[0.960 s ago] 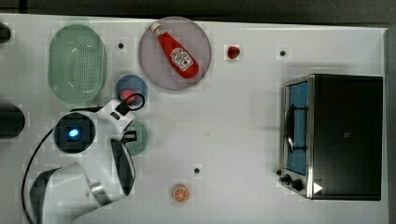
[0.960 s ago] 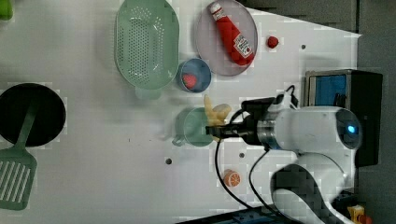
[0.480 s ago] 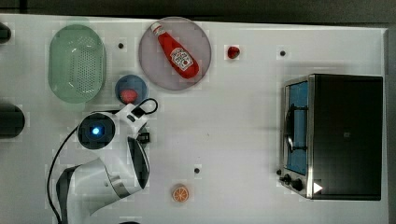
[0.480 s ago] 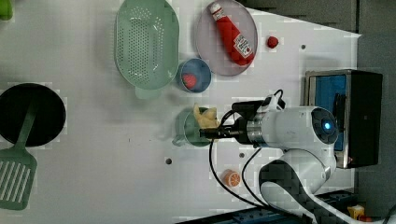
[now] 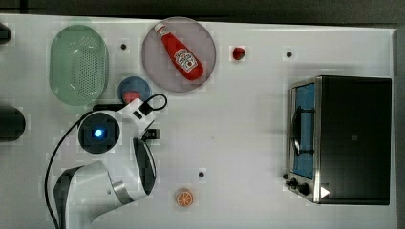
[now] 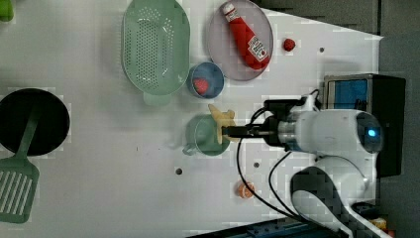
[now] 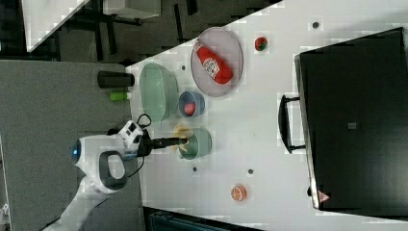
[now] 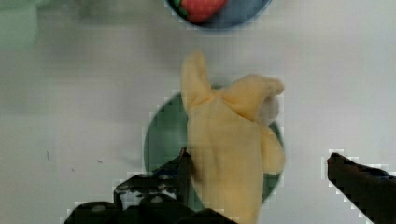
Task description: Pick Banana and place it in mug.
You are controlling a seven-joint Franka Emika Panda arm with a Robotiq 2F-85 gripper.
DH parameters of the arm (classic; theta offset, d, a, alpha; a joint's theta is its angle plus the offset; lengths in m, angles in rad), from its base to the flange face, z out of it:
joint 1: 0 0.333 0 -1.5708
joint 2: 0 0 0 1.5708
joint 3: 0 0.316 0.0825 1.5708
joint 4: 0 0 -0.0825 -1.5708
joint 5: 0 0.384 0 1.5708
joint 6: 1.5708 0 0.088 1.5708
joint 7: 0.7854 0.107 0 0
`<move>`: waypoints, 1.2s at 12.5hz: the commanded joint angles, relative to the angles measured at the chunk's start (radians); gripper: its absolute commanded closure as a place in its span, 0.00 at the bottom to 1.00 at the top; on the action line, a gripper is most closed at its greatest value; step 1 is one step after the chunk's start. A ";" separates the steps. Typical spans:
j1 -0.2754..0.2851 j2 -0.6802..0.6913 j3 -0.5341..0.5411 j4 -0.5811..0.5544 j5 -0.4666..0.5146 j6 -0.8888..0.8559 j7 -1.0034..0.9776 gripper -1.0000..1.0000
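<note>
Your pincer (image 8: 257, 172) stands wide open, gripping nothing; the banana (image 8: 224, 144) sits between its fingers, upright over the mug (image 6: 205, 135)

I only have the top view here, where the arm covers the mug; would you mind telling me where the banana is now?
Observer: In the left view the banana is in the air over the mug, just let go, not yet in it.
Operator: Thank you. Is the gripper clamped on it?
Observer: No. In the wrist view the gripper is open; one finger lies right beside the banana, the other stands well clear.
Operator: Is anything close to the mug?
Observer: The blue bowl, holding a strawberry, sits close by in the left view, apart from the mug.
</note>
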 commanded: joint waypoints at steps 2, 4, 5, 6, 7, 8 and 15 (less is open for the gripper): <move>-0.004 -0.242 -0.113 0.075 0.015 -0.142 0.058 0.00; -0.008 -0.332 -0.186 0.110 0.015 -0.302 0.058 0.00; -0.012 -0.364 -0.228 0.128 0.015 -0.377 0.058 0.00; -0.016 -0.389 -0.275 0.148 0.013 -0.428 0.057 0.00; -0.018 -0.407 -0.321 0.169 0.008 -0.455 0.058 0.00; -0.020 -0.417 -0.362 0.192 0.000 -0.463 0.057 0.00; -0.026 -0.414 -0.477 0.349 -0.014 -0.709 0.358 0.00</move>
